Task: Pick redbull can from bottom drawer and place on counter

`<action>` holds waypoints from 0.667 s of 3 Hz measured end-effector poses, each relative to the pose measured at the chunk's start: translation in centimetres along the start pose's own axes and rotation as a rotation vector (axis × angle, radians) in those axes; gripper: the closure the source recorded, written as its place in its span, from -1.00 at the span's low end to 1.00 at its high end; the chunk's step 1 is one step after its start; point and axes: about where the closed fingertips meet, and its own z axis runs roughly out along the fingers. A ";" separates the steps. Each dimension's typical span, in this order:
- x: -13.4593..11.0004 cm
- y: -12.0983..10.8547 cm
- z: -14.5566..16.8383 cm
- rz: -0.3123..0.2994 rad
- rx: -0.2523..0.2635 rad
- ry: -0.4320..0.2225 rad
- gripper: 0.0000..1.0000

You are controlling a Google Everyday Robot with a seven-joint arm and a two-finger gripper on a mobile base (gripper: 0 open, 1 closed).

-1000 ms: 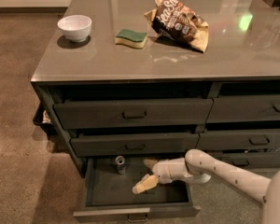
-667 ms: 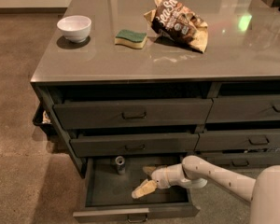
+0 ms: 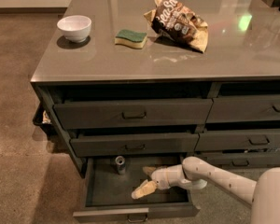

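Note:
The bottom drawer (image 3: 102,195) is pulled open at the lower left of the cabinet. The redbull can (image 3: 120,164) stands upright near the drawer's back, left of centre. My gripper (image 3: 144,189) is inside the drawer, low over its floor, to the right of and in front of the can, apart from it and holding nothing. The white arm reaches in from the lower right. The counter (image 3: 177,55) tops the cabinet above.
On the counter stand a white bowl (image 3: 74,28), a green and yellow sponge (image 3: 130,38) and a brown chip bag (image 3: 177,22). The two drawers above the open one (image 3: 133,115) are nearly shut. A right-hand drawer stack (image 3: 249,139) sits beside it.
My gripper has moved lower inside the drawer. The can has not moved.

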 end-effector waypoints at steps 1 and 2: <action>-0.2 0.0 2.4 -0.038 -0.067 -0.048 -1.00; -0.5 -0.2 5.5 -0.097 -0.148 -0.130 -1.00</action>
